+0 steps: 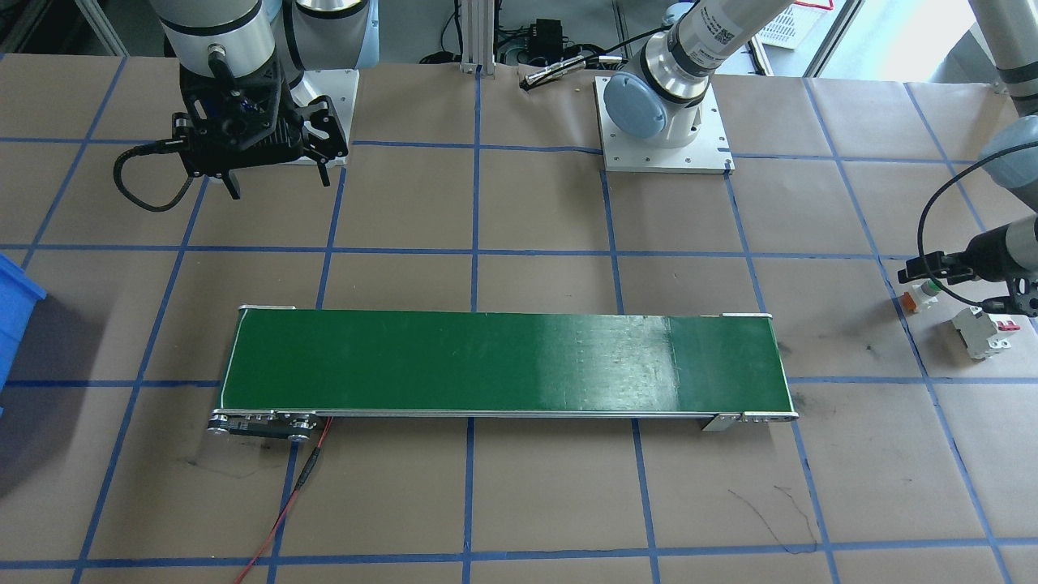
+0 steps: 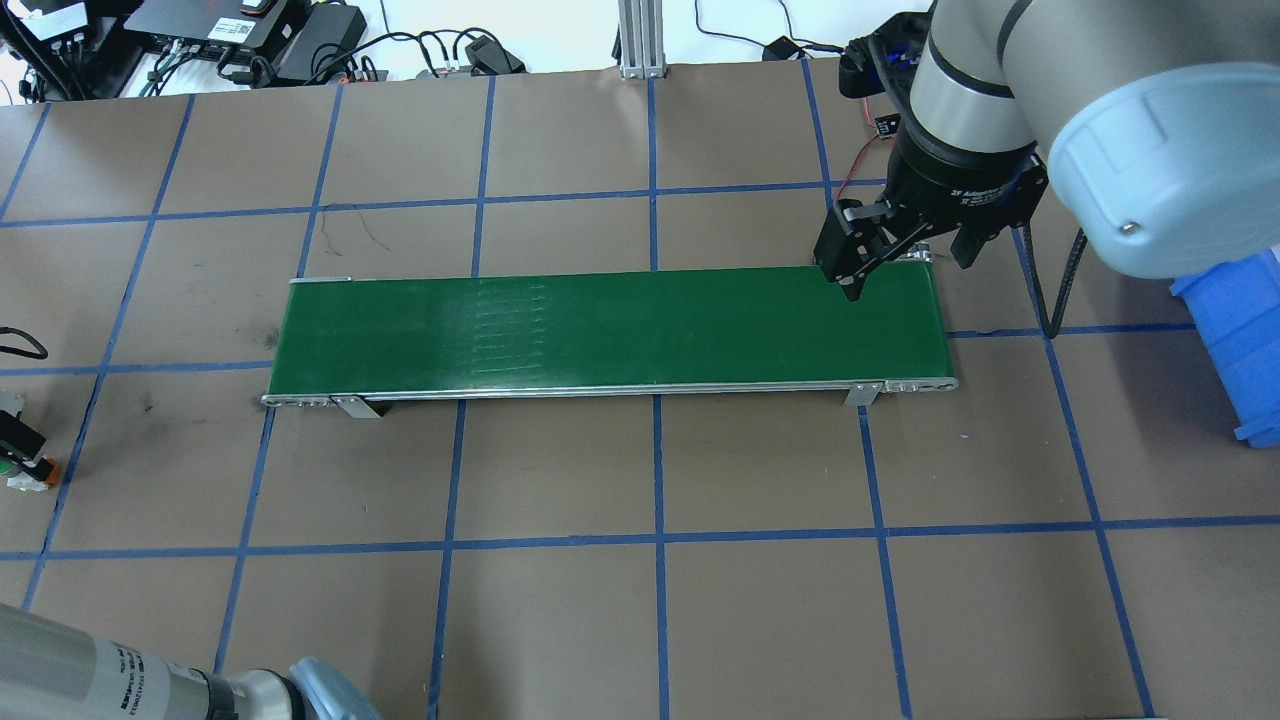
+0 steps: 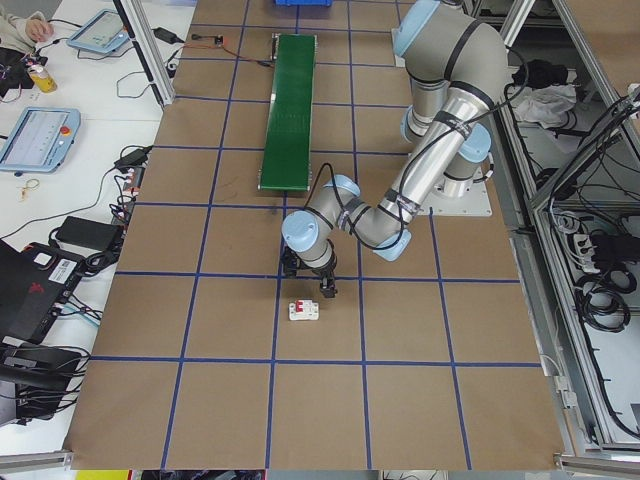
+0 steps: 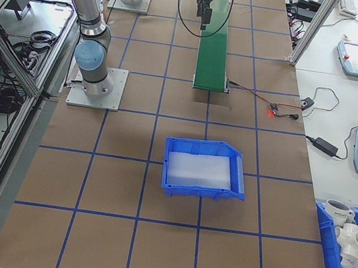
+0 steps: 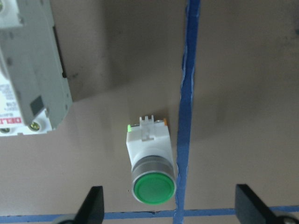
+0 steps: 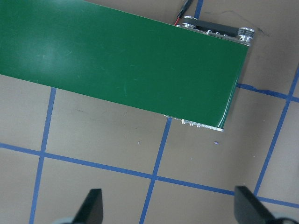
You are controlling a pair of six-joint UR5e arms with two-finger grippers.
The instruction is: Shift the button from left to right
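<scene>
Where the front-facing view looks down on the counter [image 1: 519,503], the button [image 1: 919,295] lies on the brown paper at the far right edge, just under the left tool [image 1: 924,272], with the circuit breaker [image 1: 984,332] near it on the outer side; the conveyor belt [image 1: 503,361] runs across the middle, and the right tool [image 1: 280,180] hangs with fingers spread near the belt's other end, well apart from the button. From the overhead view, only a sliver of the button [image 2: 25,472] shows at the left margin beneath the left tool [image 2: 15,440], while the right tool [image 2: 900,265] stands spread above the belt's [image 2: 600,330] right end beside the blue bin [image 2: 1240,340]. Seen from the left-end camera, the near arm bends down so that the left tool [image 3: 310,285] stands over the button's place, the breaker [image 3: 304,310] lying just in front of it; the button itself is hidden there. In the right-end view, the right tool [image 4: 206,13] hovers high by the belt's [image 4: 213,51] near end. Through the left wrist camera, the button [image 5: 149,161] lies on its side between the two widely parted fingertips [image 5: 93,205], green cap toward the tool, long axis running away from it and roughly parallel to the blue tape line [image 5: 184,116] that it touches, so a straight descent would likely bracket the cap. The right wrist camera shows parted fingertips [image 6: 91,205] over bare paper and the belt's [image 6: 121,65] end. The left arm is plainly the nearer.
</scene>
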